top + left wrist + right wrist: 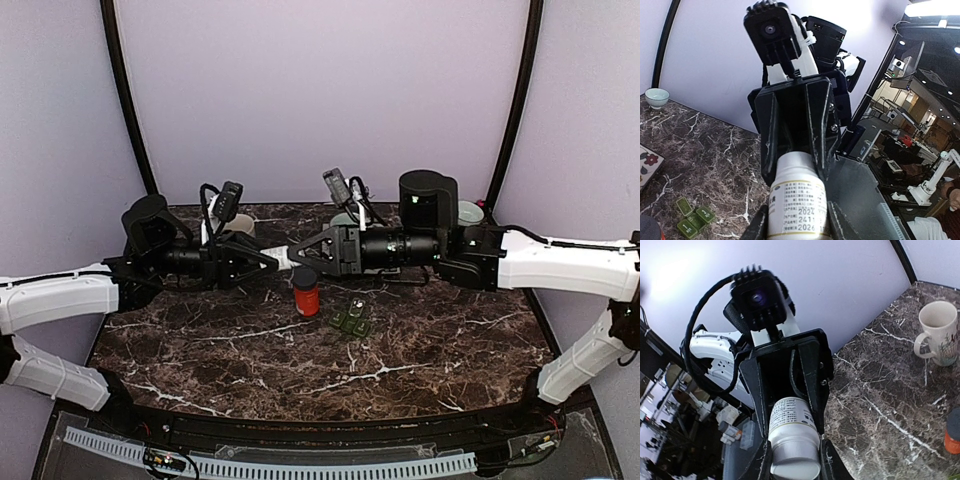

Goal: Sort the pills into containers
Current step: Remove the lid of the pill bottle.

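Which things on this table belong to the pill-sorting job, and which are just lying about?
Job: white pill bottle, held between left claw and right claw; green pill box; probably the red bottle.
Lying about: beige mug; pale green bowl.

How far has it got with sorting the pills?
Barely started. Nothing looks sorted: no pills show in or near the green pill box on the table. In hand: the left gripper and right gripper both clasp the white pill bottle in mid-air, apparently to open it. To do: getting pills out and filling the compartments.
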`<action>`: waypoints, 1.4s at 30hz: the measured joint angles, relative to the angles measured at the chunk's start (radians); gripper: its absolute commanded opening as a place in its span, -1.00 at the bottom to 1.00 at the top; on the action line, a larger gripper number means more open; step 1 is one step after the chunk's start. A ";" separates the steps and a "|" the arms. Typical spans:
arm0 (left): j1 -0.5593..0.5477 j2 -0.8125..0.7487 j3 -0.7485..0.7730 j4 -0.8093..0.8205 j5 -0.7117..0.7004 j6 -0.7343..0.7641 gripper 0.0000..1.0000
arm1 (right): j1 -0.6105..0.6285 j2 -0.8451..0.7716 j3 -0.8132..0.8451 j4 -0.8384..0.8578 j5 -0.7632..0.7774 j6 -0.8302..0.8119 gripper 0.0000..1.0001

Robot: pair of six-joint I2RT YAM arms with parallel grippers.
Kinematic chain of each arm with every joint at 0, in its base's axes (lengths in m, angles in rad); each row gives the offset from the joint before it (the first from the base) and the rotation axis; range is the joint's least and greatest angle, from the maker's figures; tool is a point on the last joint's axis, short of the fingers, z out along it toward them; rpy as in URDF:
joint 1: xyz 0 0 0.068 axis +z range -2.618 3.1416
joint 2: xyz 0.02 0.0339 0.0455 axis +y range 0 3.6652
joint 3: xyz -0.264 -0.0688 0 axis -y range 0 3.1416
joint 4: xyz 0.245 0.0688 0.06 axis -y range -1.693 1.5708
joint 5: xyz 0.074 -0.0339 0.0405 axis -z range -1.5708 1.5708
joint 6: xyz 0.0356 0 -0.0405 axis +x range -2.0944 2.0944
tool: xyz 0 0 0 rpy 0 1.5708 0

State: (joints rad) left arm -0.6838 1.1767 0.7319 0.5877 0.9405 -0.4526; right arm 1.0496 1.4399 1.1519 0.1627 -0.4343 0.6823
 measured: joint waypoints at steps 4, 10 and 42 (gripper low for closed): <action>0.002 0.037 0.000 0.078 0.041 -0.117 -1.00 | 0.000 -0.016 -0.004 -0.019 -0.003 -0.178 -1.00; 0.013 0.107 0.000 0.241 0.109 -0.332 -1.00 | 0.000 -0.033 -0.010 -0.023 0.001 -0.378 -1.00; 0.026 0.253 0.034 0.738 0.244 -0.804 -1.00 | 0.138 -0.075 0.019 -0.113 0.299 -0.727 0.28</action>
State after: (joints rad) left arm -0.6575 1.4300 0.7662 1.3258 1.1847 -1.2564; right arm 1.1877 1.3651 1.1706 0.0502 -0.1356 -0.0444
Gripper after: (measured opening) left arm 0.332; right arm 0.617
